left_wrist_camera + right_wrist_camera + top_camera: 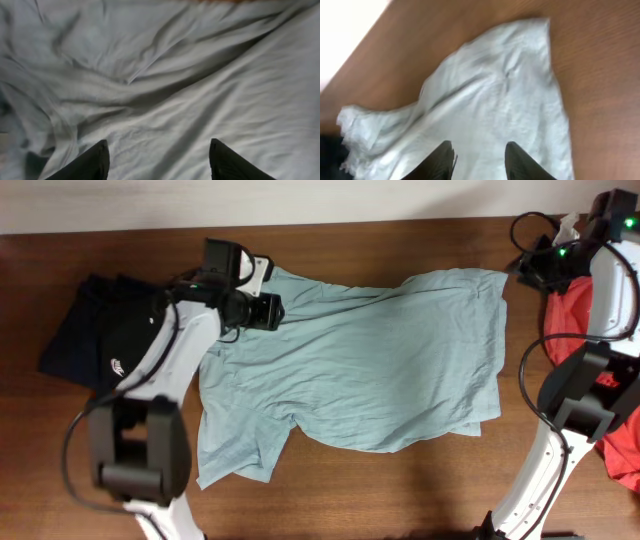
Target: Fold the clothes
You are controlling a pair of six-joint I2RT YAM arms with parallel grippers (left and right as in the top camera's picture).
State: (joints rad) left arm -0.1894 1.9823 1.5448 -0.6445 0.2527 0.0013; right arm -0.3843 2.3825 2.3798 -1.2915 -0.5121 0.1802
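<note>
My left pincer [157, 150] hangs spread over the pale grey-blue T-shirt [370, 370] near its ten o'clock edge. Only the fingertips show, with nothing between them. My right pincer [479, 150] is spread too, above the shirt's two o'clock corner. The shirt lies rumpled in the middle of the table [400, 490]. At nine o'clock the navy shirt [90, 330] is partly behind my arm. At three o'clock the red shirt [572, 315] is cut off by the frame.

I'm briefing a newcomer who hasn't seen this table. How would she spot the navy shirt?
On the wooden table, look far left. The navy shirt lies beside the spread pale grey-blue shirt. Alone, it is dark with a white logo.
</note>
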